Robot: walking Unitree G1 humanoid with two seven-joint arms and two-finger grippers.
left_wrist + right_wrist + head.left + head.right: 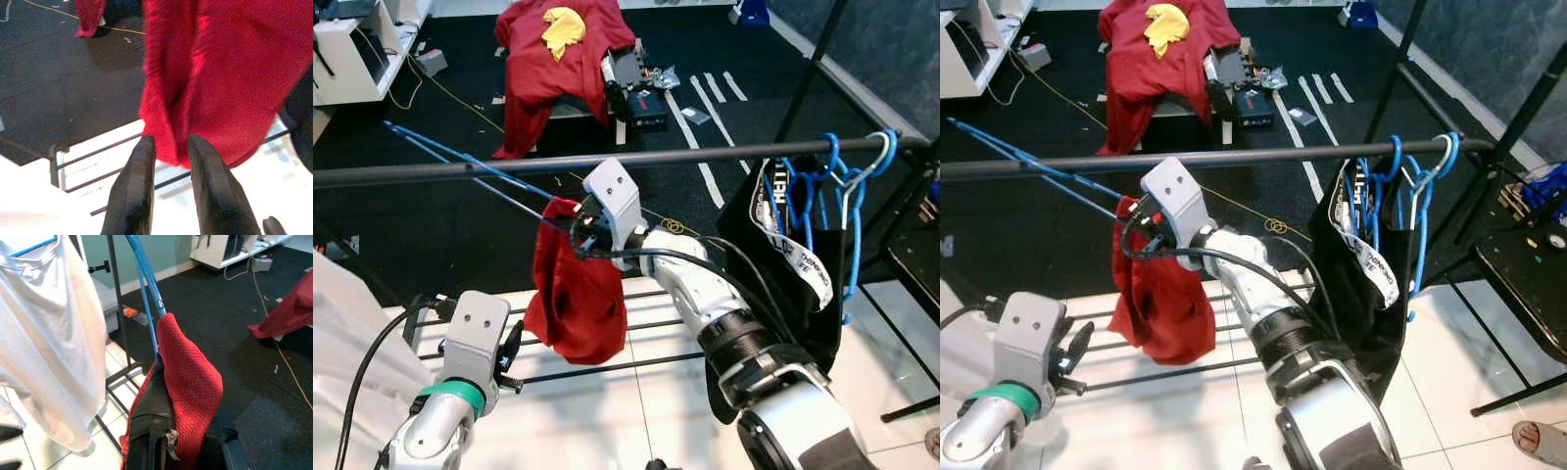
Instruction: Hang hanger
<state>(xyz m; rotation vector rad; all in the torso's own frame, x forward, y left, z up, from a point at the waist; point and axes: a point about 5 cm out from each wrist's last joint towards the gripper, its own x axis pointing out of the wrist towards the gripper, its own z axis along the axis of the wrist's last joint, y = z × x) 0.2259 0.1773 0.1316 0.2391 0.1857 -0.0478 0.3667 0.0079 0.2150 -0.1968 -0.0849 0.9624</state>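
Note:
A blue hanger (pixel 460 162) carries a red knitted garment (pixel 576 294) and sits just below the dark clothes rail (pixel 636 157), its long blue wires slanting up to the left past the rail. My right gripper (pixel 572 229) is shut on the hanger where the red cloth drapes over it; the right wrist view has the cloth (pixel 190 382) lying over a black finger (pixel 151 421), with the blue wire (pixel 146 279) rising from it. My left gripper (pixel 515 354) is low at the left, open, its fingertips (pixel 142 152) at the garment's lower edge (pixel 166 147).
A black garment (pixel 783 274) hangs on several blue hangers (pixel 847 181) at the rail's right end. A white garment (pixel 347 333) hangs at the far left. The rack's lower bars (pixel 626 367) run over white tiles. A red and yellow cloth pile (pixel 558 44) lies on the dark floor behind.

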